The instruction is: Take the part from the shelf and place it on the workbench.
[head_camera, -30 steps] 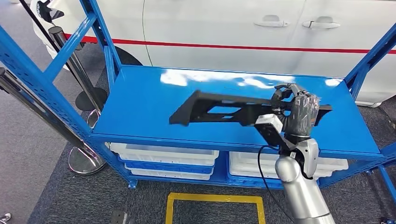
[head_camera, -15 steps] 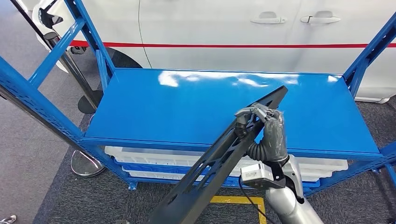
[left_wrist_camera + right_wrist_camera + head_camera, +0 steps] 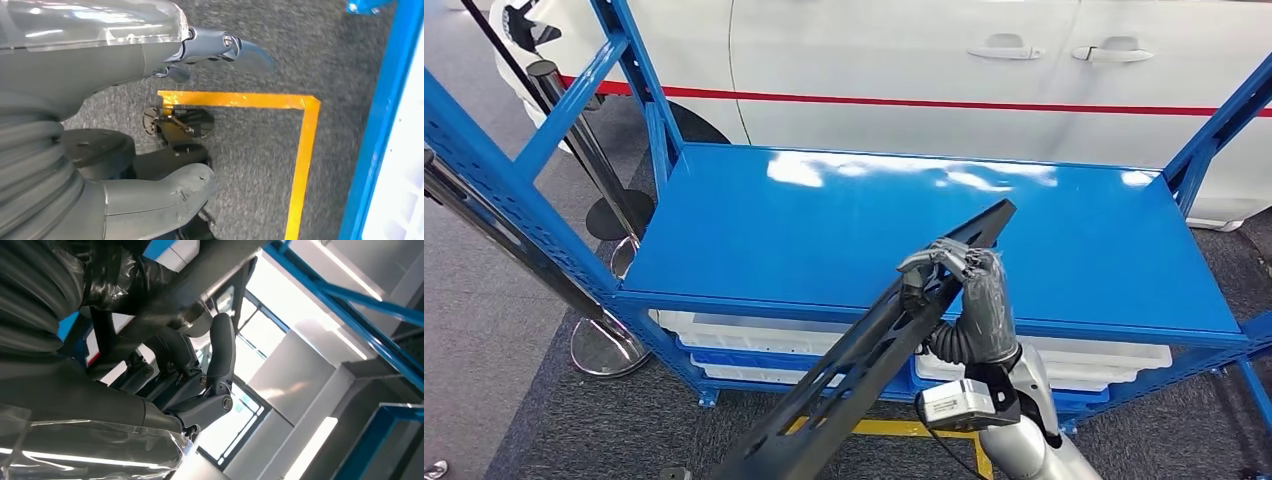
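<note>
1. Carrying step, I judge: my right hand (image 3: pixel 969 300) is clamped on the black part (image 3: pixel 864 355), which is off the blue shelf (image 3: pixel 824 240) and in the air at its front edge.
2. My left hand (image 3: pixel 125 75) hangs by the floor, fingers apart, holding nothing.
3. Part's long axis runs diagonally, far tip over the shelf, near end low toward me.
4. Next I would turn to the desk without clipping the shelf frame.
</note>
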Available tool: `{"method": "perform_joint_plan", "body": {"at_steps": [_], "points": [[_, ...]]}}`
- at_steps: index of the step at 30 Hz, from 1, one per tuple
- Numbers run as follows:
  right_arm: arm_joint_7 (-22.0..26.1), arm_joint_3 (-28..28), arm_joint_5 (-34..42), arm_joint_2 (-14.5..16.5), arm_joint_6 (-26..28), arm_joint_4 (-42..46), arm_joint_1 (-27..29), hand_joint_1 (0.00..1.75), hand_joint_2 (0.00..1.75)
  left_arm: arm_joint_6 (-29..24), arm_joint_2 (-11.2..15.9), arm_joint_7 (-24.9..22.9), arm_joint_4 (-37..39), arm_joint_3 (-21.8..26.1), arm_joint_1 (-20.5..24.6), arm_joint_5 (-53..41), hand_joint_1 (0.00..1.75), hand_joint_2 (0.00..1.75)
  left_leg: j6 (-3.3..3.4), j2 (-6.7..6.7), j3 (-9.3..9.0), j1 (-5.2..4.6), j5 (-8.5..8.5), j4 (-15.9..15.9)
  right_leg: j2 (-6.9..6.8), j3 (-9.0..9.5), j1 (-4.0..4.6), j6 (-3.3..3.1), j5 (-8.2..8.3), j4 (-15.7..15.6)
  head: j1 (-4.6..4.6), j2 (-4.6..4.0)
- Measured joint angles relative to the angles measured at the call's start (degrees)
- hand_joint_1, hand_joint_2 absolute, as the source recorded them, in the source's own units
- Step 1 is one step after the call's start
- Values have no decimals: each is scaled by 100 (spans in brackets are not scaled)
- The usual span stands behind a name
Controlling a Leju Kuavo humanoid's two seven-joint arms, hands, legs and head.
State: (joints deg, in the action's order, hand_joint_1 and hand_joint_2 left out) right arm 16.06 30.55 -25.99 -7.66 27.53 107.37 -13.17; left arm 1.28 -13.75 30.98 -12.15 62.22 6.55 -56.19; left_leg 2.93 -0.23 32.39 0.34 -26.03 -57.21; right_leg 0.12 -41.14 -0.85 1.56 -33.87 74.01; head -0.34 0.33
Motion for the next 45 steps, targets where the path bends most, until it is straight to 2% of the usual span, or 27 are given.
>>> {"method": "perform_joint_plan", "body": {"at_steps": [1,2,3,5,6,10,12,14,16,17,20,21,24,25,26,27,29,30,31,32,33,35,37,40,42,44,45], "points": [[0,22,-2,-1,-3,-30,24,175,175,-15,-2,-13,0,23,-1,23,0,175,-1,-2,-1,-2,-5,-8,-1,-22,-5,7,60,33,-1,0],[1,41,-3,-1,-4,-54,39,175,175,-22,-4,-26,0,43,-2,39,0,175,-6,-7,-3,-1,-15,-23,-2,72,-13,9,224,-165,0,0],[3,56,-7,-1,-10,-73,44,175,175,-31,-10,-54,0,60,0,47,0,175,-15,-13,-5,0,-29,-49,-4,255,-23,8,442,-537,1,0],[7,81,-35,-1,-44,-109,34,175,175,-69,-21,-170,0,95,8,62,0,175,-54,-22,19,-19,-63,-126,2,581,-20,-17,705,-1207,-1,0],[3,101,-76,0,-62,-132,30,175,175,-91,-24,-246,0,113,13,70,0,175,-77,-24,37,-30,-70,-159,9,650,-13,-34,745,-1368,-2,0],[-267,203,-859,39,127,-308,-11,175,175,-70,-38,-504,0,162,40,55,0,175,-179,-19,95,-20,-135,-241,8,620,-4,-151,793,-1426,-1,0],[-464,234,-1476,92,336,-407,-71,175,175,-47,-52,-582,0,166,72,18,0,175,-243,-13,235,-3,-468,-628,-20,580,-24,-230,848,-1456,-2,0],[-589,257,-1833,138,452,-495,-150,175,175,-33,-67,-631,0,165,105,-27,0,175,-293,-11,485,16,-914,-1345,-39,495,-17,-266,905,-1450,-3,0],[-652,268,-1933,167,487,-564,-214,175,175,-27,-79,-667,0,155,136,-87,0,175,-311,-11,548,28,-1067,-1711,-49,396,-11,-268,970,-1433,-3,0],[-674,269,-1937,181,502,-587,-242,175,175,-29,-83,-685,0,144,153,-114,0,175,-304,-10,414,30,-981,-1559,-51,347,-11,-261,1004,-1421,-3,0],[-705,269,-1922,221,549,-623,-324,175,175,-45,-85,-741,0,107,224,-151,0,175,-246,-12,-300,13,-589,-380,-50,245,-6,-204,1116,-1405,-2,0],[-708,269,-1920,228,562,-629,-342,175,175,-47,-85,-752,0,99,244,-153,0,175,-228,-15,-417,-3,-527,-146,-52,232,-5,-170,1156,-1413,-2,0],[-698,269,-1921,247,615,-643,-359,175,175,-38,-82,-772,1,83,256,-152,0,175,-152,-19,-387,-30,-390,-47,-53,217,-11,-55,1290,-1479,-2,0],[-687,269,-1925,251,643,-646,-357,175,175,-31,-81,-777,1,80,255,-149,0,175,-113,-9,-357,-20,-317,-25,-44,193,-16,-27,1260,-1472,-1,0],[-674,269,-1932,252,672,-648,-356,175,175,-20,-78,-780,1,77,257,-146,0,175,-69,4,-312,-7,-238,1,-35,143,-17,-9,1127,-1389,1,0],[-663,269,-1941,253,703,-649,-353,175,175,-6,-75,-781,1,75,260,-144,0,175,-30,17,-253,6,-160,22,-26,68,-20,3,892,-1196,3,0],[-655,269,-1969,255,752,-650,-339,175,175,24,-64,-772,0,71,265,-143,0,175,19,33,-102,-10,-41,17,-23,-117,-29,25,311,-504,5,0],[-656,269,-1995,255,774,-650,-320,175,175,36,-60,-763,1,69,261,-144,0,175,22,37,-23,-19,13,10,-23,-173,-30,38,139,-154,4,0],[-658,269,-2027,255,793,-650,-288,175,175,45,-55,-754,1,67,255,-145,0,175,20,40,57,-26,66,0,-23,-162,-31,45,98,71,4,0],[-657,269,-2064,255,811,-650,-245,175,175,49,-50,-745,1,66,247,-146,0,175,14,41,133,-31,112,-15,-23,-57,-30,44,173,106,4,0],[-652,269,-2097,255,828,-650,-200,175,175,54,-46,-736,1,65,238,-146,0,175,4,40,203,-34,151,-37,-23,152,-30,34,312,-74,4,0],[-623,269,-2137,256,862,-649,-145,175,175,66,-43,-715,0,61,225,-146,0,175,-31,35,324,-43,208,-108,-22,772,-13,-12,448,-858,3,0],[-588,269,-2145,261,901,-646,-139,175,175,82,-42,-692,0,54,218,-145,0,175,-90,34,392,-55,265,-162,-17,1158,20,-60,388,-1443,3,0],[-558,269,-2135,264,931,-644,-146,175,175,91,-34,-680,0,46,210,-144,0,175,-192,27,437,-56,331,-179,-27,1123,21,-153,448,-1554,3,0],[-550,269,-2133,274,932,-644,-152,175,175,91,-27,-680,1,42,199,-144,0,175,-258,10,557,-42,19,-432,-55,1004,-13,-251,581,-1582,-3,0],[-546,269,-2133,290,932,-643,-155,175,175,91,-20,-681,1,36,194,-144,0,175,-321,7,749,-7,-566,-1093,-70,839,-15,-300,716,-1579,-10,0],[-544,269,-2133,295,932,-643,-154,175,175,91,-18,-681,1,33,193,-144,0,175,-348,8,818,7,-767,-1461,-74,750,-12,-299,779,-1570,-10,0]]}}
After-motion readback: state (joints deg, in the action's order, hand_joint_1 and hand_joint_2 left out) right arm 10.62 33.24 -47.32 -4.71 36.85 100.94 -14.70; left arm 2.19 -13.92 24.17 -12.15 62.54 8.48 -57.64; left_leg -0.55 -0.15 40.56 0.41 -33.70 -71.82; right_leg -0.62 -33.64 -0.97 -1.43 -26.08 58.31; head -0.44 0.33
